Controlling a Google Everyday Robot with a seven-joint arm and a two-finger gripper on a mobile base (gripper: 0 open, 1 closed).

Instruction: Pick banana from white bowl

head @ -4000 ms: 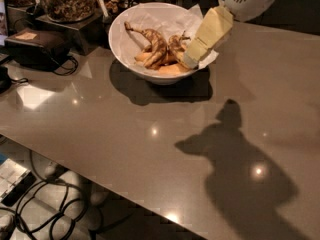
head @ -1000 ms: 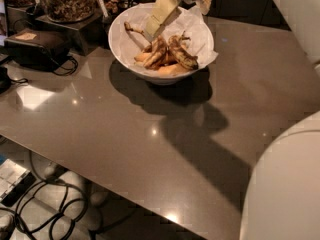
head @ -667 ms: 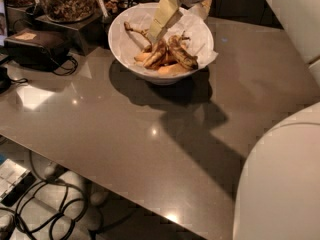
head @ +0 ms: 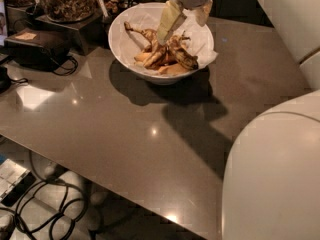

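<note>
Black case point(head: 35, 48): lay on the grey tabletop point(head: 125, 134), well left of the white bowl point(head: 116, 46), with a cord looped beside it.
Jar of nuts point(head: 65, 0): stood behind and to the left of the bowl.
White bowl: sat near the table's far edge, lined with crinkled paper.
Banana point(head: 172, 56): the brown-spotted bunch lay inside the bowl on the paper, its dark stem reaching toward the bowl's left rim.
Gripper point(head: 181, 31): hung over the bowl's middle with its pale fingers point(head: 169, 21) spread and nothing held. One tip was down at the bunch, and the other was higher, toward the right rim.
Robot body point(head: 280, 174): filled the foreground right of the bowl.
Likely faults: closing off-centre could pinch only one soft fruit or snag the paper. The bunch might then tear, slip out, or drag the bowl.
</note>
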